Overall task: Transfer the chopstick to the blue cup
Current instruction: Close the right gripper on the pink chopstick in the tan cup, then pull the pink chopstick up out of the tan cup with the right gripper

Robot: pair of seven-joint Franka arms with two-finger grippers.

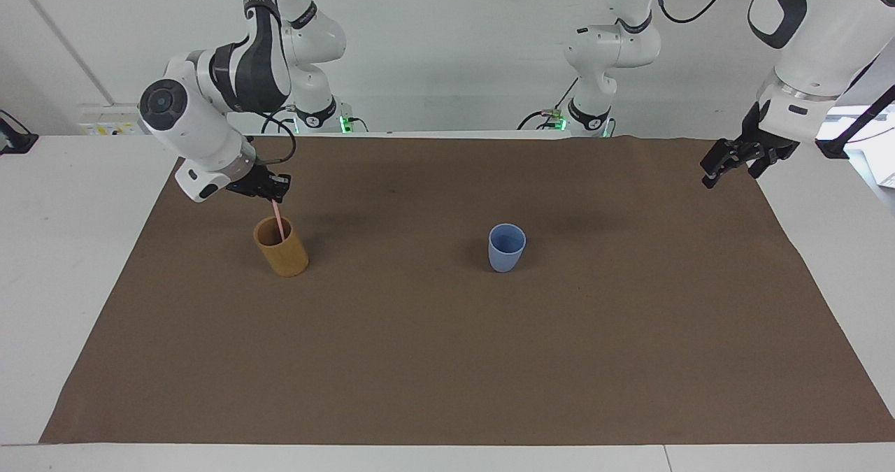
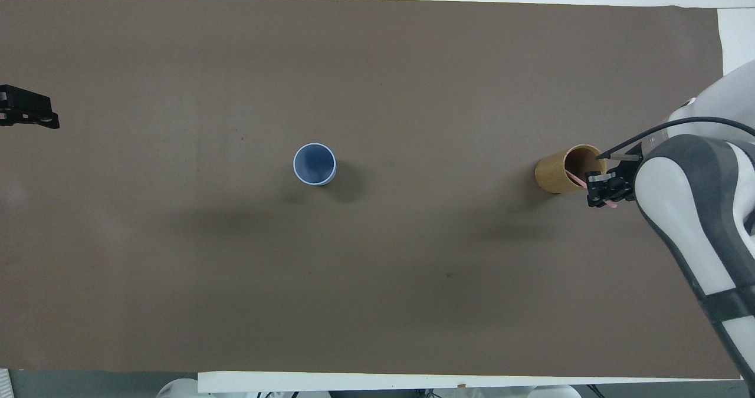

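Observation:
The pale pink chopstick [image 1: 278, 222] stands tilted with its lower end inside the tan wooden cup [image 1: 283, 252]. My right gripper [image 1: 273, 191] is shut on the chopstick's upper end, just above that cup's rim. In the overhead view the right gripper [image 2: 604, 191] sits over the edge of the tan cup [image 2: 554, 177] on the side toward the right arm's end of the table. The light blue cup [image 1: 506, 247] stands upright and empty near the middle of the mat; it also shows in the overhead view [image 2: 315, 164]. My left gripper [image 1: 727, 163] waits open in the air over the mat's edge at the left arm's end.
A brown mat [image 1: 447, 360] covers most of the white table. Only the two cups stand on it.

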